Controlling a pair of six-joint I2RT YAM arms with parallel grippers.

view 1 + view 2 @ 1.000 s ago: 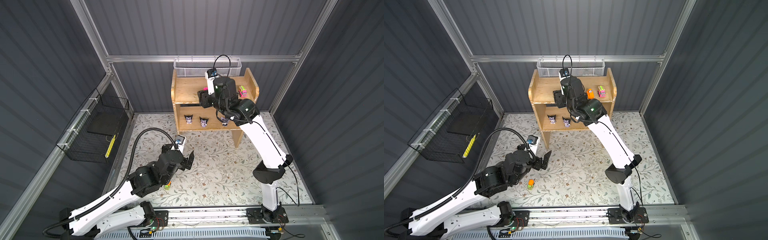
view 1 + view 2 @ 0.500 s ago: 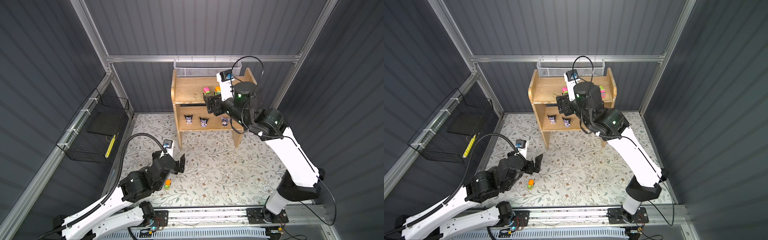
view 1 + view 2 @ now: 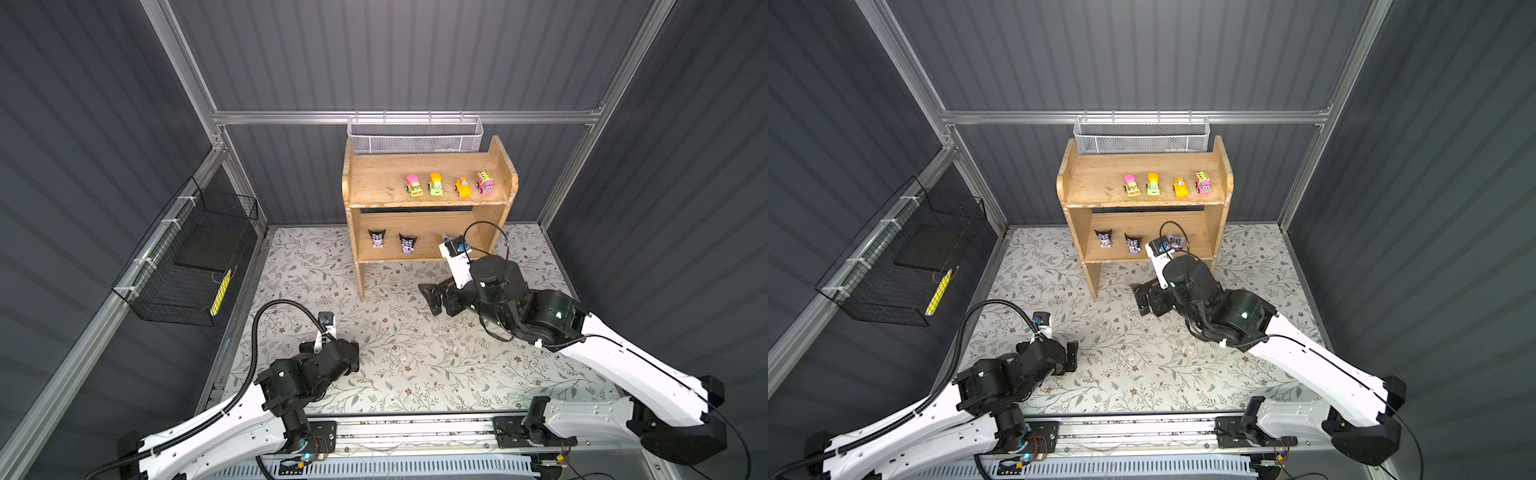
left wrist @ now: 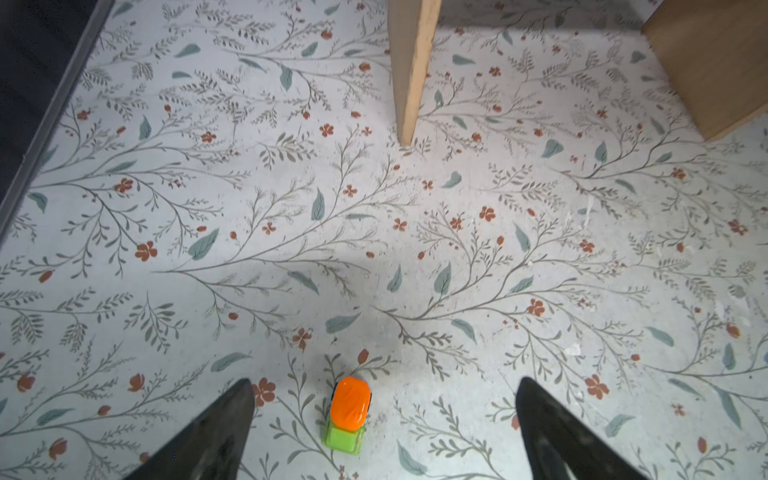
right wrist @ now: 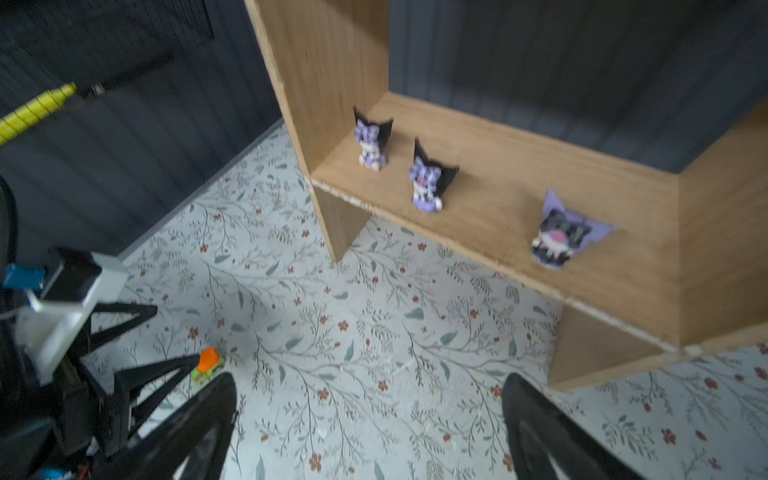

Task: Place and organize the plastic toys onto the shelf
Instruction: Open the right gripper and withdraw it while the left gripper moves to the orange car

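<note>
The light wooden shelf (image 3: 374, 183) (image 3: 1092, 178) stands at the back in both top views. Several neon cars (image 3: 435, 185) (image 3: 1153, 185) line its top tier. Three black-and-lilac figurines (image 5: 428, 183) stand on the lower tier, the right-hand one (image 3: 1176, 241) partly behind my right wrist camera. An orange-and-green car (image 4: 348, 413) (image 5: 208, 363) lies on the floral floor between the open fingers of my left gripper (image 4: 384, 384) (image 3: 1072, 356), untouched. My right gripper (image 5: 369, 378) (image 3: 430, 297) hangs open and empty low before the shelf.
A white mesh basket (image 3: 413, 135) hangs behind the shelf. A black wire basket (image 3: 195, 257) on the left wall holds a yellow object (image 3: 220, 286). The shelf's leg (image 4: 411, 62) stands ahead of my left gripper. A metal rail (image 3: 415, 428) runs along the front.
My right gripper has drawn back from the top tier and dropped low before the shelf, jaws opening wide. My left gripper has moved back and down over the orange-and-green car.
</note>
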